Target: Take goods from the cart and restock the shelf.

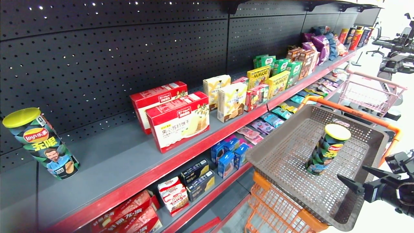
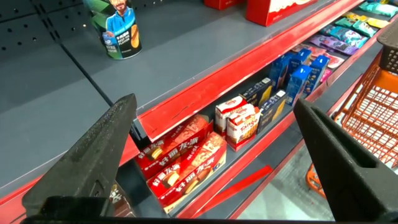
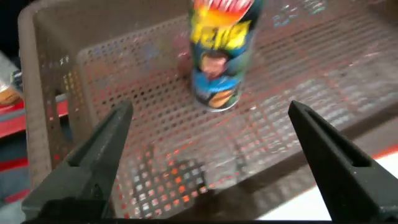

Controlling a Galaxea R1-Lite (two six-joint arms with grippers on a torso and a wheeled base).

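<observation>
A chip can (image 1: 326,150) with a yellow lid stands upright in the grey perforated basket (image 1: 281,129) on top of the orange cart (image 1: 355,113). My right gripper (image 1: 351,171) hovers open with its fingertips reaching over the basket's near rim, pointed at the can. From the right wrist the can (image 3: 221,56) stands beyond the open gripper (image 3: 211,112), apart from both fingers. A matching chip can (image 1: 40,144) stands on the grey shelf (image 1: 106,161) at the far left. My left gripper (image 2: 214,102) is open and empty, held in front of the shelf's red edge, below that can (image 2: 118,31).
Two red biscuit boxes (image 1: 178,119) stand on the shelf's middle, with yellow and green boxes (image 1: 231,100) further right. Free shelf room lies between the left can and the red boxes. The lower shelves hold packed goods (image 2: 186,162). A pink cart (image 1: 372,90) stands behind the orange one.
</observation>
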